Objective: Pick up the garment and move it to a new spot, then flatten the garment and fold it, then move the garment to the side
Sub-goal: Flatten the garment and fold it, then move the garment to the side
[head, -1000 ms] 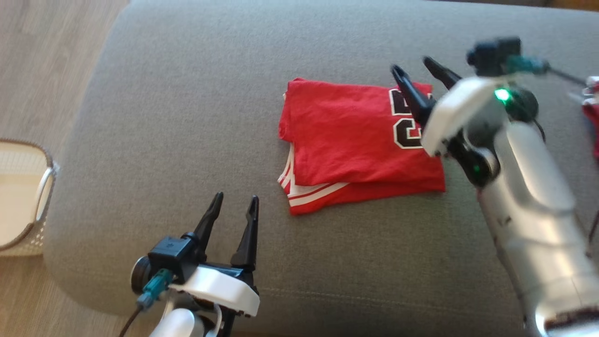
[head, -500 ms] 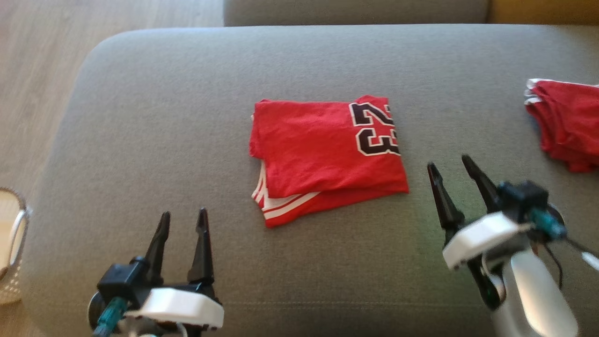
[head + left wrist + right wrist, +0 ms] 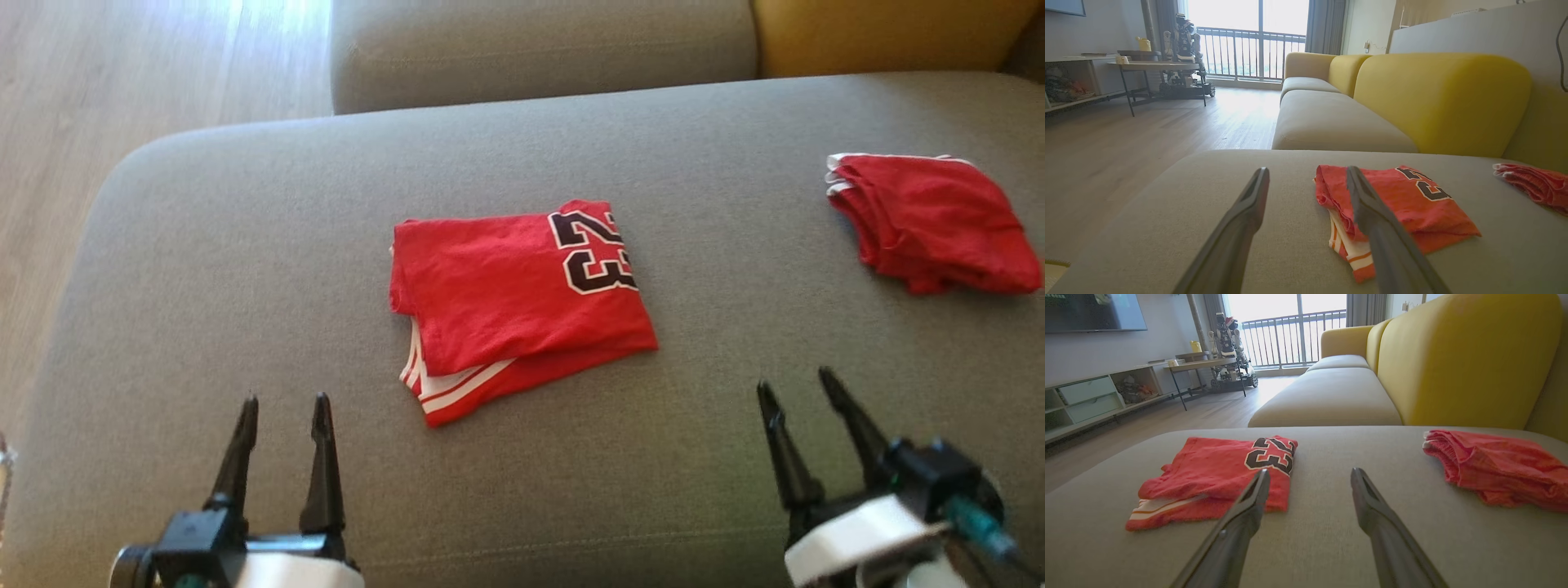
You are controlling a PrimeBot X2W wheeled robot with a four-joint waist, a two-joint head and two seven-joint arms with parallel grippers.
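The garment (image 3: 514, 306) is a red jersey of soft knit cloth, folded into a rough rectangle. Its top layer carries a black number 23 edged in white, and white-striped trim pokes out at the near left corner. It lies flat in the middle of the seat cushion (image 3: 245, 269), ahead of both grippers and touching neither.

The left gripper (image 3: 285, 400) sits at the lower left of the head view. Its two long, dark, tapering fingers stand apart with nothing between them. The right gripper (image 3: 793, 380), at the lower right, has its fingers spread the same way and is also empty.

A second red cloth (image 3: 931, 220), looser and more crumpled, with white trim at one edge, rests at the far right of the cushion, well apart from the jersey.

The cushion is matte grey woven fabric with rounded corners and a stitched seam along its near edge. Beyond it lies another grey seat, and both are backed by padded mustard-yellow backrests (image 3: 1466, 355). The floor (image 3: 122, 73) is pale wood plank.

The wrist views show a bright window with a balcony railing (image 3: 1249, 53) and grey curtains. They also show a table (image 3: 1155, 65) on thin black legs with another robot (image 3: 1184, 36) by it, a low shelf unit (image 3: 1086, 400) along the wall and a dark screen (image 3: 1094, 310) above that.
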